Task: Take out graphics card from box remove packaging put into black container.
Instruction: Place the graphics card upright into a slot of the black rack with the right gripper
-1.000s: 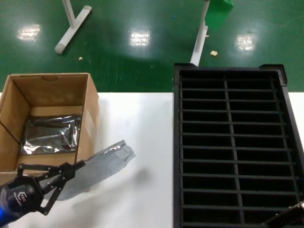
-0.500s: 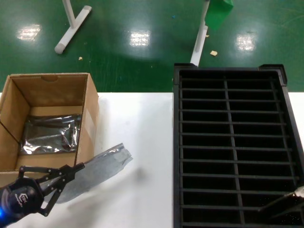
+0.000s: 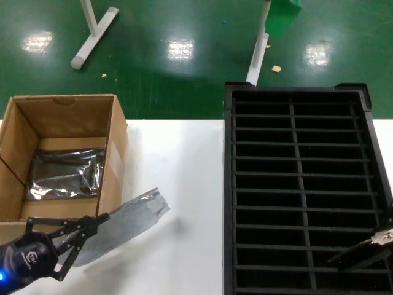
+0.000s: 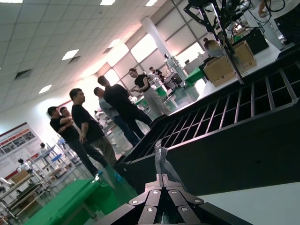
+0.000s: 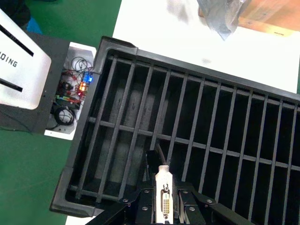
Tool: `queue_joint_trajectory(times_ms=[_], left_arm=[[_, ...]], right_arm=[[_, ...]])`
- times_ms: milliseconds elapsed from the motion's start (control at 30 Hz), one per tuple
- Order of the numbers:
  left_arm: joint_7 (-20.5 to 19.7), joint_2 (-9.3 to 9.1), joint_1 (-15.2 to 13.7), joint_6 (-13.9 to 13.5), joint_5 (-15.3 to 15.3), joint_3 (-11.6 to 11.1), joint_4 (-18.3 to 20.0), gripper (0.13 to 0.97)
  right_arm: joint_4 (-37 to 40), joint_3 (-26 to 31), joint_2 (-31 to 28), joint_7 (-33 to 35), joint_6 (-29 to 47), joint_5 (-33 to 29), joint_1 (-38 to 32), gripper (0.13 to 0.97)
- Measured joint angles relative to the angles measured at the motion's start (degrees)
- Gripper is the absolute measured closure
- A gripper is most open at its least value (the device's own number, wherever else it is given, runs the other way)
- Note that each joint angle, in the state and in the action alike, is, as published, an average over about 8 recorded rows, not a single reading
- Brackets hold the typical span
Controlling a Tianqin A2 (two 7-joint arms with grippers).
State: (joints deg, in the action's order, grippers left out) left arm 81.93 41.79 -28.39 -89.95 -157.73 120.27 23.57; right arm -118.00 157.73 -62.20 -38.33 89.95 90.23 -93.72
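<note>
Over the crate (image 3: 301, 98), right gripper (image 5: 164, 199) pinches the card (image 5: 163, 187) above a slot; next lower it in. Left gripper (image 3: 92, 222) clamps the bag (image 3: 126, 221).

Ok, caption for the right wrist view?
Right tool lowers the card, bracket up, into a crate slot.

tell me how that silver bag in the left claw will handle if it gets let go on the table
The bag, pinched by the left claw, looks thin and crinkled, so probably floppy and light. Its glossy film may slide on the smooth white table.
</note>
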Motion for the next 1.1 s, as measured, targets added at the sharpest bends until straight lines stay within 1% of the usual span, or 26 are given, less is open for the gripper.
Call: queue_joint_trajectory(times_ms=[267,633,1100], left_arm=[[0.1,-0.32,-0.4,0.0,0.0,0.5,-0.8,0.955],[0.4,-0.74,-0.6,0.0,0.0,1.3,-2.0,0.955],[0.4,-0.93,-0.7,0.0,0.0,1.6,-2.7,0.955]], right_arm=[[0.0,0.0,1.1,-1.7,0.0,-2.8,1.7,0.894],[0.7,0.0,2.7,-6.1,0.0,-5.5,3.7,0.894],[2.4,0.0,4.1,-6.1,0.0,-7.6,4.9,0.894]])
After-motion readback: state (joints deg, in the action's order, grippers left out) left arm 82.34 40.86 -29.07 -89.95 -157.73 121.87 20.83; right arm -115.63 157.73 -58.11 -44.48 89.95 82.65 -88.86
